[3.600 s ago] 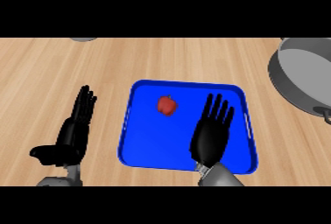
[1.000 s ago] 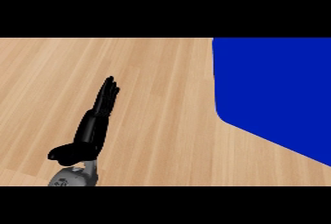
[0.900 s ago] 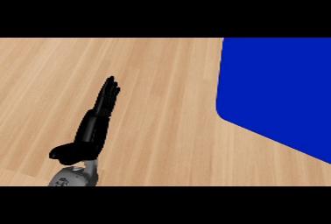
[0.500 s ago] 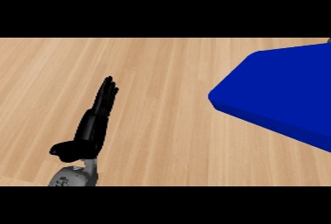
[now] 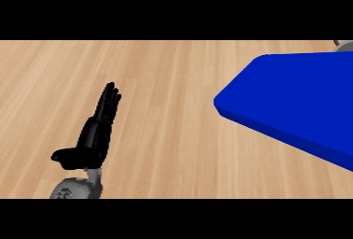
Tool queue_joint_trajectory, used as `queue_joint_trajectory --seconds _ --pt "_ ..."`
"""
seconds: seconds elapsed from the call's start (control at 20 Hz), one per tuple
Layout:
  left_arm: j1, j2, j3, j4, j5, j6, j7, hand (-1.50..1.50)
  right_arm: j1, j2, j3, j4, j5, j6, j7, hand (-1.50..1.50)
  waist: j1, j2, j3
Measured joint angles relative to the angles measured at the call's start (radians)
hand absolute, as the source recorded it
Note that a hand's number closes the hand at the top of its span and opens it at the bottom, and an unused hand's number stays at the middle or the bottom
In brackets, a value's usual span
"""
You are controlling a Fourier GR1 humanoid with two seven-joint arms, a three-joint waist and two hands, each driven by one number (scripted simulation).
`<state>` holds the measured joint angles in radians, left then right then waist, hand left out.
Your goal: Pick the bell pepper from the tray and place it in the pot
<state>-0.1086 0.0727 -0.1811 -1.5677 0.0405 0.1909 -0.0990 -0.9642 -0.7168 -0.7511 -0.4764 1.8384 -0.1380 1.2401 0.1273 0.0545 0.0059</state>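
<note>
The left robot hand [image 5: 93, 137] rests at the lower left on the worktop [image 5: 179, 65] — fingers straight and together, holding nothing. Well apart to its right sits the blue tray [image 5: 296, 102], one rounded corner toward the hand — where the pepper is, I cannot tell.

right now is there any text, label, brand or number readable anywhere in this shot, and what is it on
No readable text anywhere in the head view.
Blue tray: plain blue, no label or number.
Wooden counter: wood grain only.
Left hand: plain black, no marking.
Grey wrist: faint dark marks, too blurred to read as letters or a sign.
</note>
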Motion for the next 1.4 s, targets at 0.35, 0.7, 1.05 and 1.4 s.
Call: queue_joint_trajectory --seconds 0.35,0.7,1.05,1.4 --pt "0.017 0.011 0.02 -0.003 0.007 -0.001 -0.005 0.0 0.058 0.066 -0.168 -0.01 -0.031 -0.059 -0.003 1.5 -0.023 -0.008 0.0" --pt "0.028 0.006 0.019 0.0 0.005 0.004 -0.014 0.0 0.103 0.159 -0.335 -0.042 -0.069 -0.141 -0.016 -1.5 -0.035 -0.014 0.0" --pt "0.03 0.01 0.025 0.009 0.008 -0.004 -0.02 0.0 0.11 0.202 -0.337 -0.205 -0.013 -0.382 -0.106 -1.5 -0.031 -0.016 -0.001" --pt "0.035 0.005 0.023 0.012 0.005 0.0 -0.027 0.0 0.144 0.285 -0.393 -0.374 0.042 -0.69 -0.143 -1.5 -0.039 -0.019 -0.002"
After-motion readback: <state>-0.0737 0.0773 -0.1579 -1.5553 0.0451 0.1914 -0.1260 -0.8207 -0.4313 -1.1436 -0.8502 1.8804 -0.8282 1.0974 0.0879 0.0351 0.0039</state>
